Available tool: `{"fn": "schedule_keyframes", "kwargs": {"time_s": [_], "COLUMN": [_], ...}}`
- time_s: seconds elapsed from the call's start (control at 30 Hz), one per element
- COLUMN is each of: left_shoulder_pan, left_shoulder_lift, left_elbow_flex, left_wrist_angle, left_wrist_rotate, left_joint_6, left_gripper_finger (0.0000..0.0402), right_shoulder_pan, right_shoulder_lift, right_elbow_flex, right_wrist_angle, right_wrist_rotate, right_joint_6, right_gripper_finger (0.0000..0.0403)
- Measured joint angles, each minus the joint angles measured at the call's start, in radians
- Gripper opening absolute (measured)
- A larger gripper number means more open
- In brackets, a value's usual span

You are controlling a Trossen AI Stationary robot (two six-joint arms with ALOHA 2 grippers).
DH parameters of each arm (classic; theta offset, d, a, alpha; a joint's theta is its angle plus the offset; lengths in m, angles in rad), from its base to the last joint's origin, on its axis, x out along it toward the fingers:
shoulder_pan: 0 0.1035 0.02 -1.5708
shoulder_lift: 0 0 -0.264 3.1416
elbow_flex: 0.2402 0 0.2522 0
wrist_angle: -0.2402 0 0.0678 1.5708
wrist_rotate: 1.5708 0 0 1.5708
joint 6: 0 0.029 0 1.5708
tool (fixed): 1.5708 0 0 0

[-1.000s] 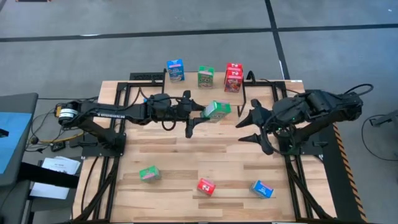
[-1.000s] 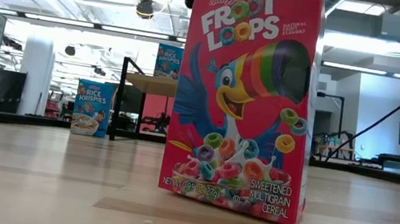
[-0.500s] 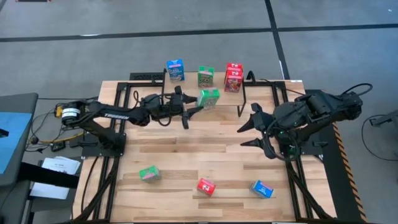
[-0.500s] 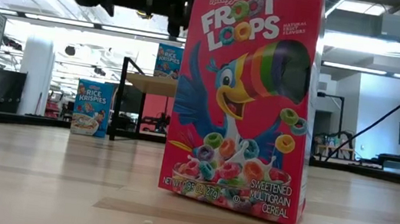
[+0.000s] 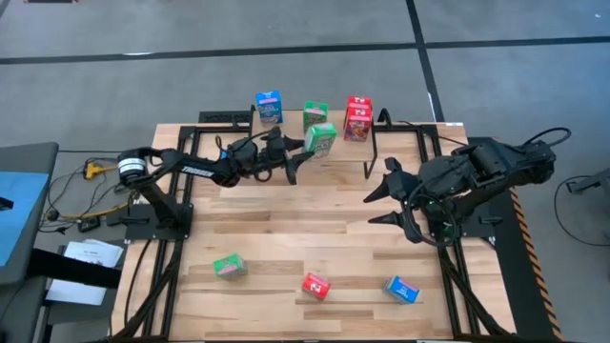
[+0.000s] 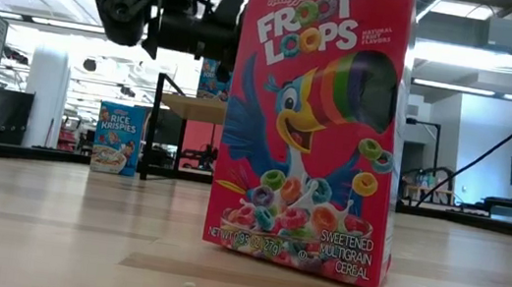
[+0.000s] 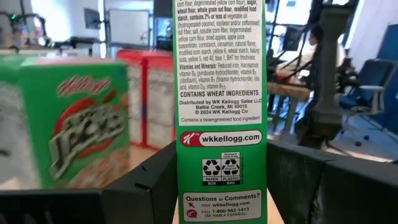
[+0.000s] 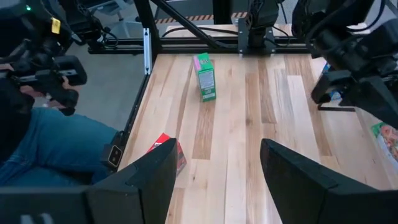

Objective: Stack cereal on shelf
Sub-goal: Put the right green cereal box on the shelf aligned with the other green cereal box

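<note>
My left gripper (image 5: pixel 305 152) reaches toward the table's far edge, shut on a green cereal box (image 5: pixel 322 139), upright beside another green box (image 5: pixel 314 115). That box stands in the far row between a blue box (image 5: pixel 269 107) and a red one (image 5: pixel 357 119). The low view shows the shelf (image 6: pixel 187 106) as a light board on black legs below the left gripper (image 6: pixel 187 25), which half hides a blue box on it. The red box close to the camera hides the held box there. My right gripper (image 5: pixel 389 197) hangs open over the table's right side. My left gripper pinches the green box between its two fingers (image 7: pixel 146 186), one on each broad face, with the narrow printed side panel (image 7: pixel 221 149) facing the wrist. The fingers come level from the table's left. The box stands upright in the hold, lifted clear of the table.
Three loose boxes lie near the table's front edge: green (image 5: pixel 227 267), red (image 5: pixel 315 285) and blue (image 5: pixel 401 289). Another blue box (image 6: pixel 118 137) stands on the tabletop by the shelf's legs. A person's leg (image 8: pixel 43 149) shows beside the table in the right wrist view.
My left gripper has moved toward the table's far edge and downward with the green box, which has come from tilted to upright and now stands next to the green box in the far row. The grip has stayed shut on the box.
</note>
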Motion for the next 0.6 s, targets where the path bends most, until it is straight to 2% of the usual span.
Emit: {"fn": "schedule_keyframes", "kwargs": {"time_s": [0.33,0.6], "left_shoulder_pan": [0.063,0.058], "left_shoulder_lift": [0.001,0.001], "left_elbow_flex": [0.0,0.0], "left_wrist_angle": [-0.031,-0.036], "left_wrist_rotate": [0.005,0.01], "left_joint_6": [-0.047,0.003], "left_gripper_finger": [0.0188,0.0188], "right_shoulder_pan": [0.0,0.0], "right_shoulder_lift": [0.0,0.0], "right_elbow_flex": [0.0,0.0], "right_wrist_angle": [-0.002,-0.002], "right_wrist_rotate": [0.0,0.0], "right_joint_6": [0.0,0.001], "right_gripper_finger": [0.0255,0.0255]}}
